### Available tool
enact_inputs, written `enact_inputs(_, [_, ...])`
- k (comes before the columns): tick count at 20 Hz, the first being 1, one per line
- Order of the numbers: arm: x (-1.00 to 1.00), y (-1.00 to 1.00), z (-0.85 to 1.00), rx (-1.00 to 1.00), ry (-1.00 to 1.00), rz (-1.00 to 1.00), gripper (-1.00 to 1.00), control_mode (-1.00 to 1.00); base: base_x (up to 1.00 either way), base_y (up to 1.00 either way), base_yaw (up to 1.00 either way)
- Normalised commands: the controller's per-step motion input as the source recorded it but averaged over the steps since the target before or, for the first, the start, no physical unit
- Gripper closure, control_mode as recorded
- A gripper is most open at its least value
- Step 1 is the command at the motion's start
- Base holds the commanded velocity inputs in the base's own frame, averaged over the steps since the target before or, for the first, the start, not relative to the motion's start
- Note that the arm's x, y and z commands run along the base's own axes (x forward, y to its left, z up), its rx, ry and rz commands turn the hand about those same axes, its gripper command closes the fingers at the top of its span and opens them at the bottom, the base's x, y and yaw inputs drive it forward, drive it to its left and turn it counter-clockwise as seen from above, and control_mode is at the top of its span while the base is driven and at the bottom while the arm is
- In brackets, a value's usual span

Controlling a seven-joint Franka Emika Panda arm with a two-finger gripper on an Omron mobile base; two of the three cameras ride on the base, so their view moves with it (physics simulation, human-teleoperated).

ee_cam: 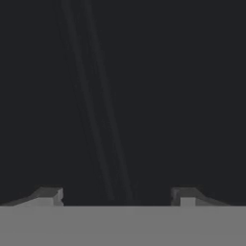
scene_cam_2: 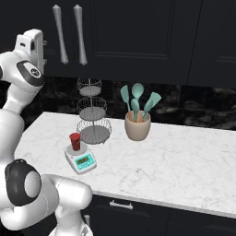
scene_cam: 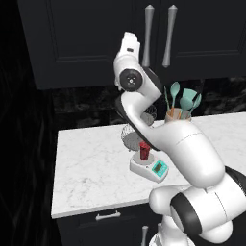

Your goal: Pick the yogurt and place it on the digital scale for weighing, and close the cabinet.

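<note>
Red cup: the yogurt (scene_cam: pixel 143 151) (scene_cam_2: pixel 75 141) stands upright on the round grey plate of the digital scale (scene_cam: pixel 149 166) (scene_cam_2: pixel 80 158), wider rim up, long axis vertical.
Scale: low and white, lying flat on the marble counter (scene_cam: pixel 91 170) (scene_cam_2: pixel 184 159); its long axis runs from the plate end at the back to the teal display panel at the front, which faces the counter's front edge.
Scale's neighbours: the tiered wire basket stand (scene_cam_2: pixel 91 112) (scene_cam: pixel 130 133) rises just behind it; a beige crock of teal utensils (scene_cam_2: pixel 137 120) (scene_cam: pixel 179 108) stands further along the counter, apart from both.
Cabinet: the cabinet (scene_cam: pixel 96 38) (scene_cam_2: pixel 138 37) is black and panelled, and its doors look flush and shut in both base views, the two long silver bar handles (scene_cam: pixel 157 36) (scene_cam_2: pixel 70 33) hanging vertically side by side.
Arm: raised high in front of the cabinet doors, well above the counter and the scale.
Gripper: in the hand view the gripper (ee_cam: pixel 117 194) faces a dark panel surface at close range, with faint slanted grooves running across it; the two fingertips (ee_cam: pixel 47 194) sit wide apart with nothing between them.
Contact: whether the fingertips touch the door cannot be told.
Drawer: a lower drawer with a small horizontal handle (scene_cam: pixel 108 215) (scene_cam_2: pixel 120 204) sits under the counter edge.
</note>
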Motion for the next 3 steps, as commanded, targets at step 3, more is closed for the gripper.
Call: enact_inputs(3, [0.88, -0.08, -1.0, 0.0, 0.0, 0.01, -1.0, -1.0, 0.0, 0.0, 0.0])
